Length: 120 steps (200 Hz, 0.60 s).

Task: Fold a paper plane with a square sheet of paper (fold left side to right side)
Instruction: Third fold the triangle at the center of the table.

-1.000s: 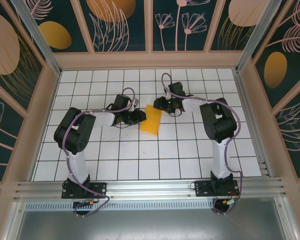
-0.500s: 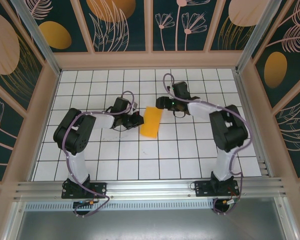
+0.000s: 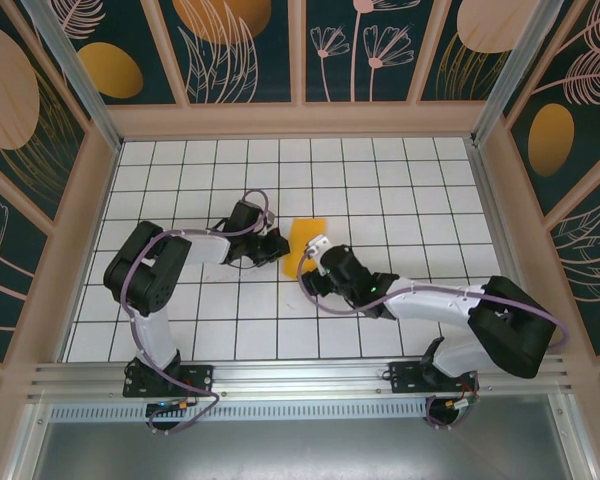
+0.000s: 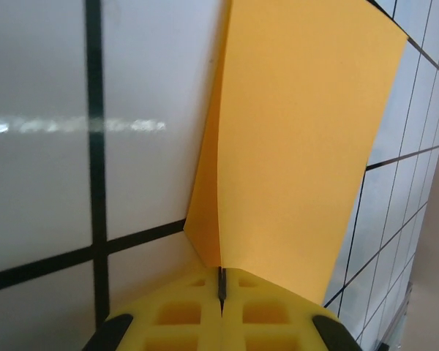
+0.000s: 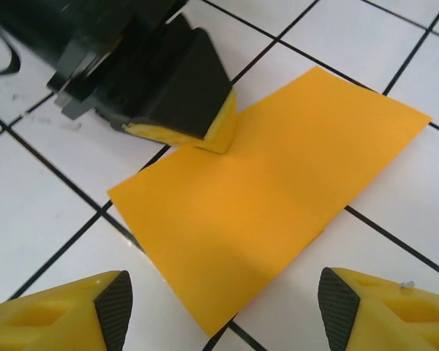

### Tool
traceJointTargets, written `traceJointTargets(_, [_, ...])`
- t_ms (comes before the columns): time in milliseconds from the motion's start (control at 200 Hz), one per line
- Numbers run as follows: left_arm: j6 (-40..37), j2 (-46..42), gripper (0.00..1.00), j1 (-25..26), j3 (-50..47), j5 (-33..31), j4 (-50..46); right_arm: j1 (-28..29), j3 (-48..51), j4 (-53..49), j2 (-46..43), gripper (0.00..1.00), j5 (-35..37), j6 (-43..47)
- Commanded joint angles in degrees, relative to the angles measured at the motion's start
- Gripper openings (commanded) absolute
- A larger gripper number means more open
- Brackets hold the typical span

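Left gripper [image 3: 273, 245] pictured clamped on the left edge of the folded square sheet of paper [image 3: 306, 238], sheet laid at mid-table, right gripper [image 3: 313, 262] held spread over its near end, far and right edges bordered by tiled table [image 3: 430, 200].

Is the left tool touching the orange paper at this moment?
Touching. In the left wrist view the left tool is shut on the near edge of the orange paper, and the sheet runs straight into the seam between its yellow pads.
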State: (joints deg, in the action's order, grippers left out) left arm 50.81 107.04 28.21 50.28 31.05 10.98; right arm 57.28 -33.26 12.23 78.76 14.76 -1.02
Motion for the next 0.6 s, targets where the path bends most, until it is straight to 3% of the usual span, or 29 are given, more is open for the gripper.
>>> traceJointTargets(0, [3.3, -2.0, 0.0, 0.4, -1.5, -0.1, 2.4, 4.9, 0.0, 4.8, 2.5, 0.71, 11.0, 5.4])
traceJointTargets(250, [3.6, -2.4, 0.0, 0.6, -1.8, 0.0, 2.3, 10.1, -4.1, 7.2, 12.5, 0.72, 15.4, 13.0])
traceJointTargets(596, [3.8, -2.6, 0.0, 0.8, -2.0, 0.1, 2.1, 10.4, -8.4, 12.0, 20.6, 0.7, 16.9, 16.6])
